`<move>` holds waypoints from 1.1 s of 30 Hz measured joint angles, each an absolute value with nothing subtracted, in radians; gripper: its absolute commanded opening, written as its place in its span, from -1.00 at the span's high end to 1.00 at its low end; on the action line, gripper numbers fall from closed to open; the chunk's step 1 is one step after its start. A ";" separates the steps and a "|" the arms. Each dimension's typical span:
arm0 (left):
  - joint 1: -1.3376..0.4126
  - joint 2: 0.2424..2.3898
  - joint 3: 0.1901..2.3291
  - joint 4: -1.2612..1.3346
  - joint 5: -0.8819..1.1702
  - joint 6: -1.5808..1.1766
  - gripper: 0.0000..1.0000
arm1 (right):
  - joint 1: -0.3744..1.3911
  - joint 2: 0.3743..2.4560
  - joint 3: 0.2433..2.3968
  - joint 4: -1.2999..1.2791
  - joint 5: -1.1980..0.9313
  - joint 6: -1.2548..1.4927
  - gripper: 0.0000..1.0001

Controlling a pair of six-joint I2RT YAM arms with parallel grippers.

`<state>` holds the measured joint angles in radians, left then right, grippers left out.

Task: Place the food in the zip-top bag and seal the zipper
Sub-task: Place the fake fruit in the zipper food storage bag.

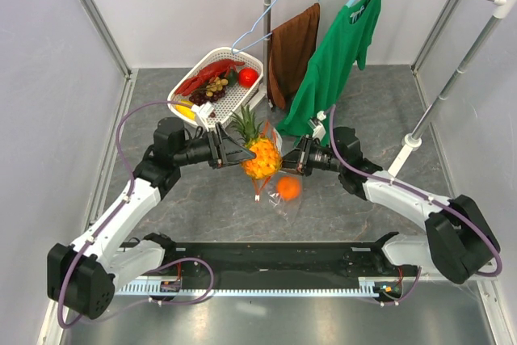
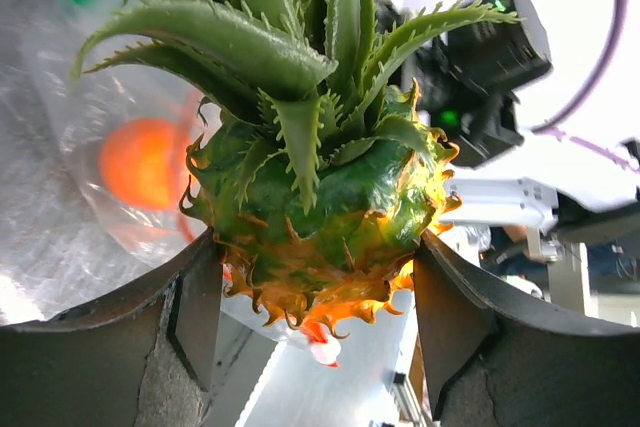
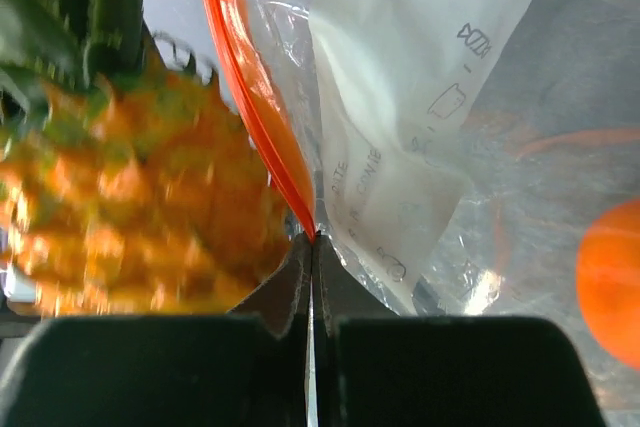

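**Pineapple poised beside the bag mouth**

The left gripper (image 2: pixel 315 292) holds the pineapple (image 2: pixel 320 197) across its lower body, 2 fingers (image 2: pixel 195 312) spread about as wide as the fruit and pressing on both flanks. It hangs above the middle of the table (image 1: pixel 161 208).

The right gripper (image 3: pixel 312 277) has its jaws pinched flat together on the zipper (image 3: pixel 250 97), lifting that edge of the zip-top bag (image 3: pixel 400 147). The rest of the bag sags toward the near edge, with 1 orange ball (image 1: pixel 288 188) already inside.

In the top view the pineapple's long axis runs far to near. Its leafy crown points at the far edge and its base at the near edge, toward the bag. The zipper strip passes just beside the fruit, on its right, so the mouth lies rightward and nearer. How far the mouth gapes cannot be told.

Judgement: the base should go in first, slanting right and nearward past the strip. The left arm carries it while the right only holds.
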<state>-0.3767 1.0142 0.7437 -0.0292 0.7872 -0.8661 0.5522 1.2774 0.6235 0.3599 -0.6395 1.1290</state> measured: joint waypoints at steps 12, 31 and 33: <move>-0.303 1.035 0.741 -0.174 0.653 -0.755 0.96 | 0.484 1.115 0.638 0.246 -0.681 1.050 1.00; -0.764 1.058 0.977 -0.333 0.187 -0.278 0.96 | 0.461 1.096 0.638 0.165 -0.712 1.024 1.00; -0.799 1.086 1.000 -0.350 0.127 -0.250 0.96 | 0.459 1.093 0.638 0.141 -0.696 1.011 1.00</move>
<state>-0.7994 1.0859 1.0004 -0.3500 0.1272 -0.2497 0.4591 1.0927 0.6384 0.1410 -0.6960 1.0115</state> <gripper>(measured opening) 0.714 0.004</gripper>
